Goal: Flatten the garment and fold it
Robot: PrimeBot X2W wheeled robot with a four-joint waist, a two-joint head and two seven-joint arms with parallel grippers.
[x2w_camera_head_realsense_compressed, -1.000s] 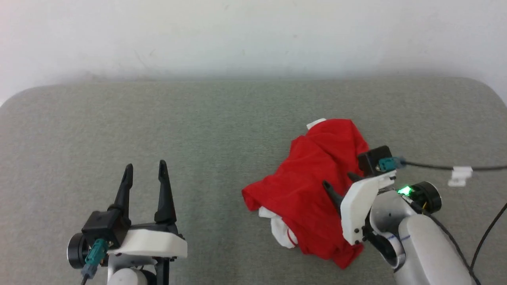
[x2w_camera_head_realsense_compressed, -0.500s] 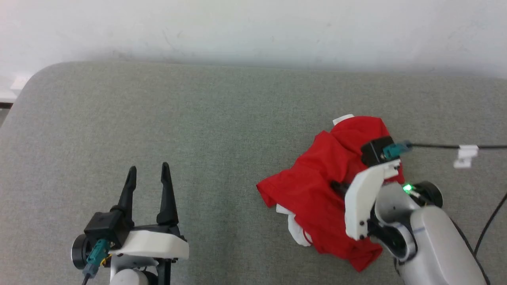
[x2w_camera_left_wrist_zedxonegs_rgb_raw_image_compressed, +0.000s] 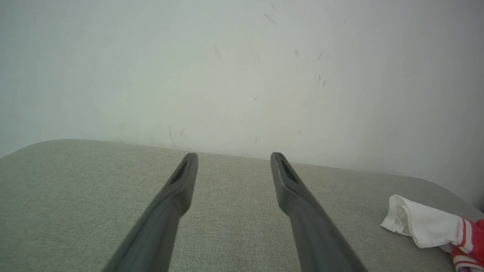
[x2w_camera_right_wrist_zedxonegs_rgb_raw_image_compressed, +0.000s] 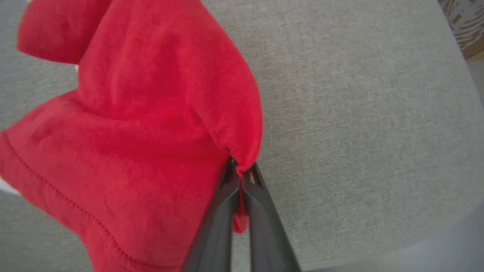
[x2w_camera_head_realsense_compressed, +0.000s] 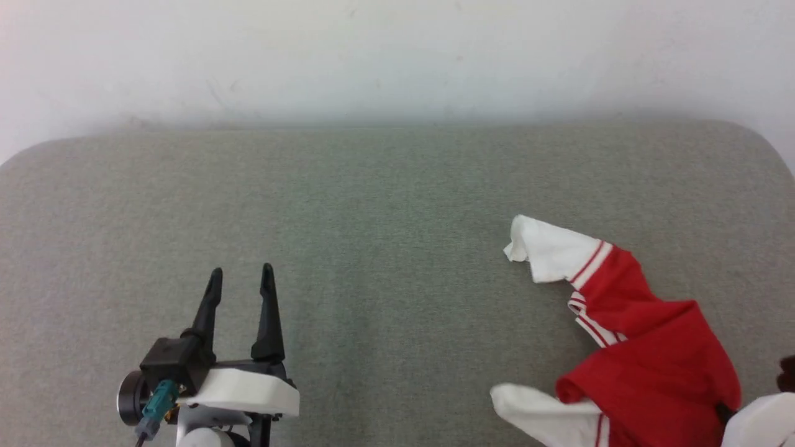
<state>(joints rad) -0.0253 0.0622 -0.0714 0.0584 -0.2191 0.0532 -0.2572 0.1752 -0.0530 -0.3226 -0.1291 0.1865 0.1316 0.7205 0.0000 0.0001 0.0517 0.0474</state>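
The garment [x2w_camera_head_realsense_compressed: 646, 354], a red jersey with white red-striped sleeves, is partly lifted at the head view's lower right, one white sleeve [x2w_camera_head_realsense_compressed: 549, 251] trailing toward the middle. In the right wrist view my right gripper [x2w_camera_right_wrist_zedxonegs_rgb_raw_image_compressed: 240, 172] is shut on a pinched fold of the garment's red cloth [x2w_camera_right_wrist_zedxonegs_rgb_raw_image_compressed: 151, 124], which hangs above the grey surface. Only a pale corner of that arm [x2w_camera_head_realsense_compressed: 761, 425] shows in the head view. My left gripper [x2w_camera_head_realsense_compressed: 241, 279] stands open and empty at the lower left, far from the garment. The left wrist view catches the white sleeve [x2w_camera_left_wrist_zedxonegs_rgb_raw_image_compressed: 423, 223] at its right edge.
A grey padded table top [x2w_camera_head_realsense_compressed: 372, 217] spreads across the head view, backed by a white wall [x2w_camera_head_realsense_compressed: 397, 56]. Its rounded right corner [x2w_camera_right_wrist_zedxonegs_rgb_raw_image_compressed: 450, 56] lies near the right gripper, with floor beyond it.
My right gripper has shut on the garment's red cloth and pulled it up and toward the lower right, so the crumpled heap has stretched out and its white sleeves show. The left gripper stays open.
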